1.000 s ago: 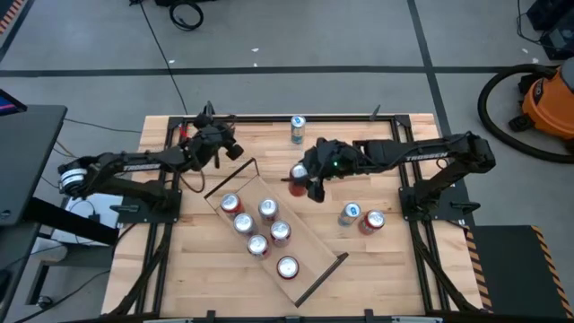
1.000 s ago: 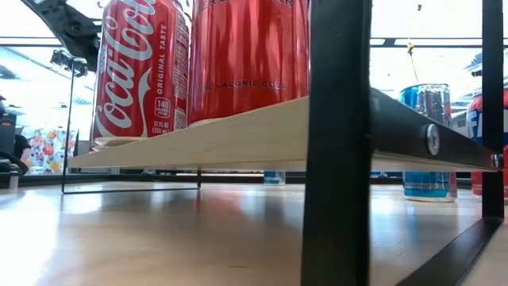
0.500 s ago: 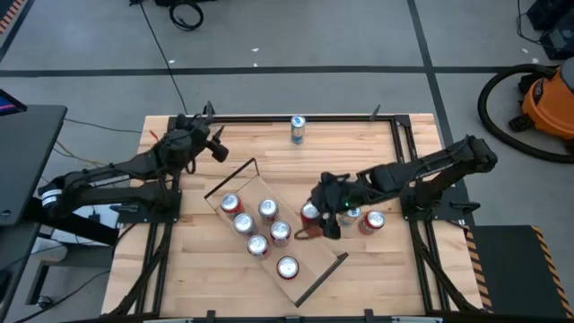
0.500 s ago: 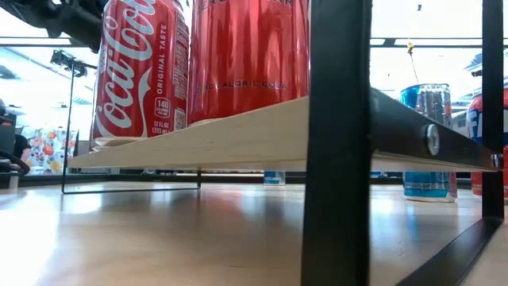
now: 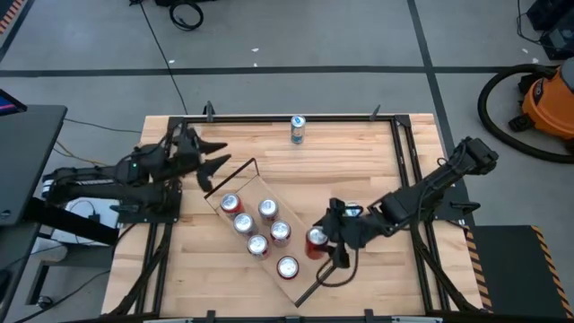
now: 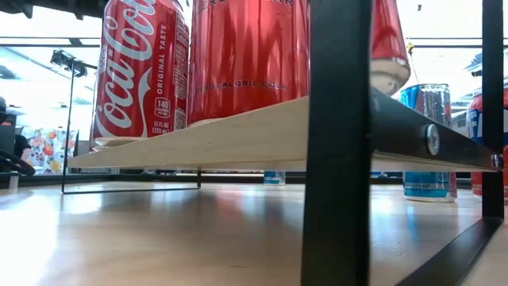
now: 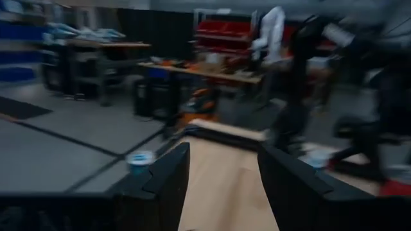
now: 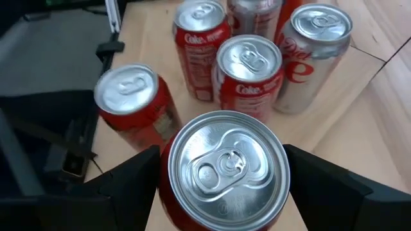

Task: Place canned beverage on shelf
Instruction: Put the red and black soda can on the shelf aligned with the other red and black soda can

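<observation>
The right gripper (image 5: 330, 240) grasps a red can (image 8: 223, 168) upright over the shelf (image 5: 309, 249), near its free end. The low view alone shows the writing "Coca-Cola Original Taste" on a shelf can (image 6: 139, 71). The right wrist view shows "Coke" and "Diet" labels. The left gripper (image 5: 213, 164), jaws half open and holding nothing, waits at the table's left

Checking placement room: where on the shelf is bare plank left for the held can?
The shelf is bare at its end by the near black rod, beside the right gripper holding a red can. The six cans crowd its middle and far end.
</observation>
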Controlling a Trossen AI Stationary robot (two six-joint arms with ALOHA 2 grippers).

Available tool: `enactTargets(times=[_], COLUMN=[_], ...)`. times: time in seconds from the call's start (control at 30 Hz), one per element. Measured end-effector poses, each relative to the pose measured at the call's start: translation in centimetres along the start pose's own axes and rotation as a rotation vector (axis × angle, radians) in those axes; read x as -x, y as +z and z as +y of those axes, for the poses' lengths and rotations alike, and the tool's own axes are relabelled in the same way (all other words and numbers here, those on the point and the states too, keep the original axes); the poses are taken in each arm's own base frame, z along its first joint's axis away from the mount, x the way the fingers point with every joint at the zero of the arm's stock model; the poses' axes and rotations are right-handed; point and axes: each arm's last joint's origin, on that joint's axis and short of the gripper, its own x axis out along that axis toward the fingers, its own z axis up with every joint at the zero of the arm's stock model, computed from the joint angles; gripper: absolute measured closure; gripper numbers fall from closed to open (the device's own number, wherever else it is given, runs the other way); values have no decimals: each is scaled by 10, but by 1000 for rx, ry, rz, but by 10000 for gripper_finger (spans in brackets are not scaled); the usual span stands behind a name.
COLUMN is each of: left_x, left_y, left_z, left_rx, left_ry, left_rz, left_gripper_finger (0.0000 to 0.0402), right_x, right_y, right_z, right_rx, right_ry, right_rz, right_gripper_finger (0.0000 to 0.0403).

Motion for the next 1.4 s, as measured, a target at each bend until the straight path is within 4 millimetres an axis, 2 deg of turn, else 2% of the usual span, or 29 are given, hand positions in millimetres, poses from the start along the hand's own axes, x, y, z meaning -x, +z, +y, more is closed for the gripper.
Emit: enactTargets(times=[0.23,0.47,0.9,1.4], left_x=[6,10,9,8], left_y=[-2,-5,-8,-9], left_z=[-22,-35,-36,-36], left_rx=[58,39,-2,-8], left_ry=[-149,-204,-158,-120], left_rz=[18,40,51,56], left_gripper_finger=[207,207,207,207], right_x=[4,0,-15,-23], right_y=[-13,-20,-27,-23], right_z=[22,30,36,27], right_rx=[10,17,137,101], right_ry=[4,2,-47,-98], right_rz=[-3,14,-31,-104], right_gripper_finger=[87,87,87,87])
